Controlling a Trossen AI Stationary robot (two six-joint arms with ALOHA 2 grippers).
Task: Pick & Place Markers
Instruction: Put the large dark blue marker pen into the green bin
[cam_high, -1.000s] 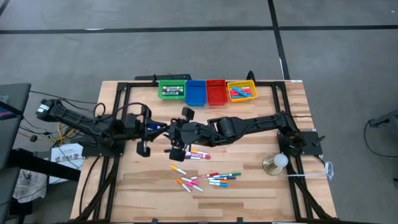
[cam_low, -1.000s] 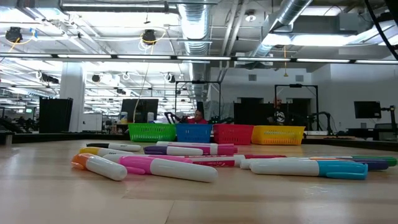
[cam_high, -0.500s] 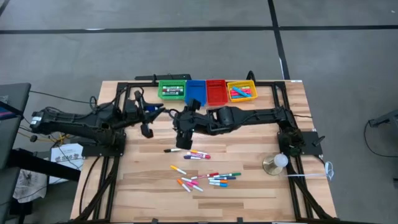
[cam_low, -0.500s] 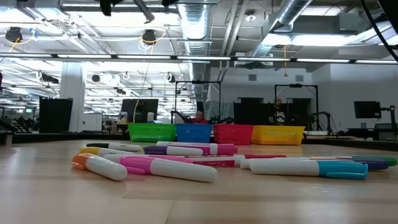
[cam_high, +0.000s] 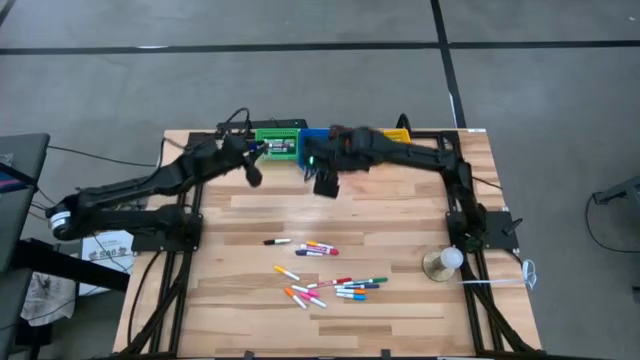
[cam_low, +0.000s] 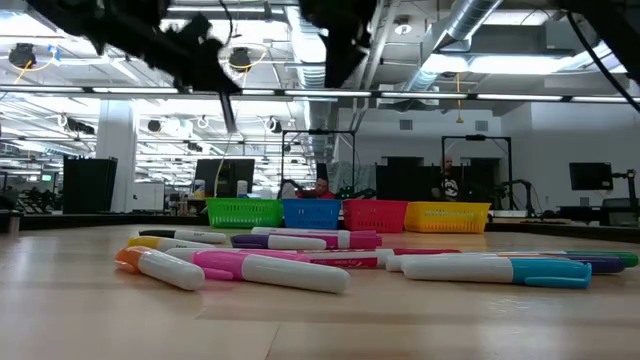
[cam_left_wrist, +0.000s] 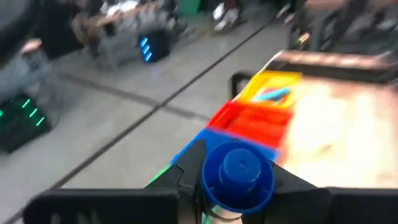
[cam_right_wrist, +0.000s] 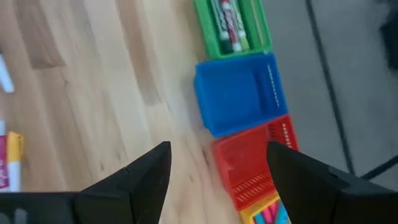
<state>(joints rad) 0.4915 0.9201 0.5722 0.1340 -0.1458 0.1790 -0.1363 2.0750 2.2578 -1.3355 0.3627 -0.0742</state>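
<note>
The left hand (cam_high: 252, 172), clamped on a blue-capped marker (cam_left_wrist: 237, 176), hangs by the green bin (cam_high: 276, 145) at the desk's (cam_high: 400, 210) twelve o'clock edge, the right hand (cam_high: 325, 183) wide open and empty beside it, loose markers (cam_high: 330, 280) toward six o'clock.

Both arms crowding the bins (cam_high: 330, 147)

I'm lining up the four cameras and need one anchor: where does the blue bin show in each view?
High view: blue bin at the table's far edge, between green bin and red bin, largely covered by the right arm.
Low view: blue bin in the far row, second from left.
Left wrist view: blue bin just beyond the blue marker cap.
Right wrist view: blue bin mid-picture.
Shared landmark: the red bin next to it.
</note>
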